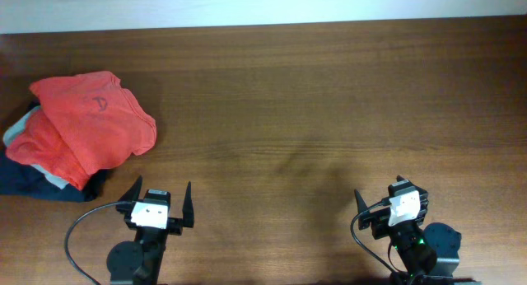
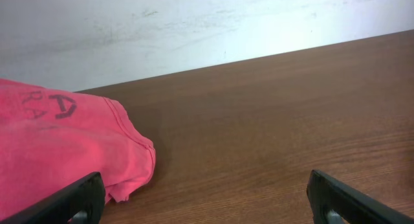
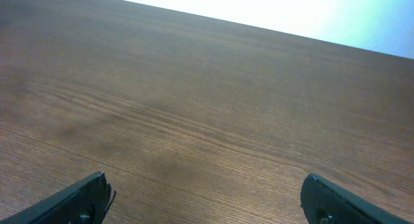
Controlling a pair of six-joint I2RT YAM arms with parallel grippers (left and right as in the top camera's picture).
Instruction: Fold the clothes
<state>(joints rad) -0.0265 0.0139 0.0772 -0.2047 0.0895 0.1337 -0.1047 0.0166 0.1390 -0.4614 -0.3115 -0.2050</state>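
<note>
Overhead looks down; wrist views skim low over the table (image 1: 329, 87).

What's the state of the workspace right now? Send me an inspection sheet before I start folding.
Surface: brown wood-grain table, no spills or damage seen.
Job's things: clothes heap at the far left, crumpled, not spread out; orange-red fabric on top with faint lettering.
Clutter: navy fabric and pale grey fabric poking out beneath the heap.
End effectors: left end effector open, empty, near the heap but apart from it; right end effector open, empty, over bare wood.
Cables: black cable looped by the left gripper's wrist, another by the right's.
Surroundings: pale wall beyond the table's far edge.
</note>
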